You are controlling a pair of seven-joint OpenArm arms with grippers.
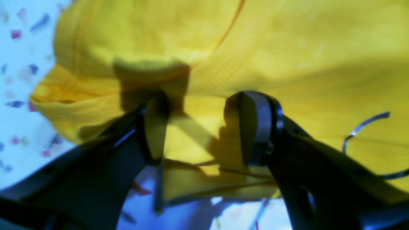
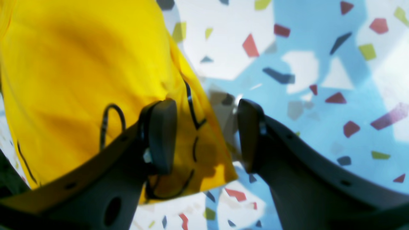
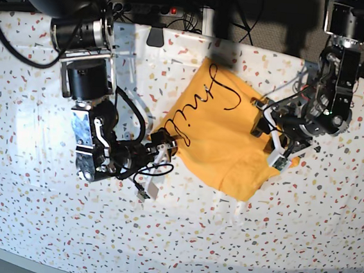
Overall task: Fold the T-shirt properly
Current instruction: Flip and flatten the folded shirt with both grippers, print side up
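Note:
The orange-yellow T-shirt (image 3: 217, 137) lies crumpled on the table's middle, black cursive lettering facing up. My left gripper (image 3: 270, 145) stands at its right edge. In the left wrist view the left gripper (image 1: 206, 127) is open, and its fingers straddle a bunched fold of the T-shirt (image 1: 287, 48) near a sleeve hem. My right gripper (image 3: 161, 155) is at the shirt's lower left edge. In the right wrist view the right gripper (image 2: 206, 135) is open: one finger hangs over the lettered T-shirt (image 2: 80, 80), the other over bare table, with the shirt's edge in the gap.
The table (image 3: 34, 129) wears a white cloth speckled with coloured flecks. Cables and a power strip (image 3: 168, 9) run along the back edge. The right arm's column (image 3: 85, 69) stands at the left, the left arm's column (image 3: 341, 55) at the back right.

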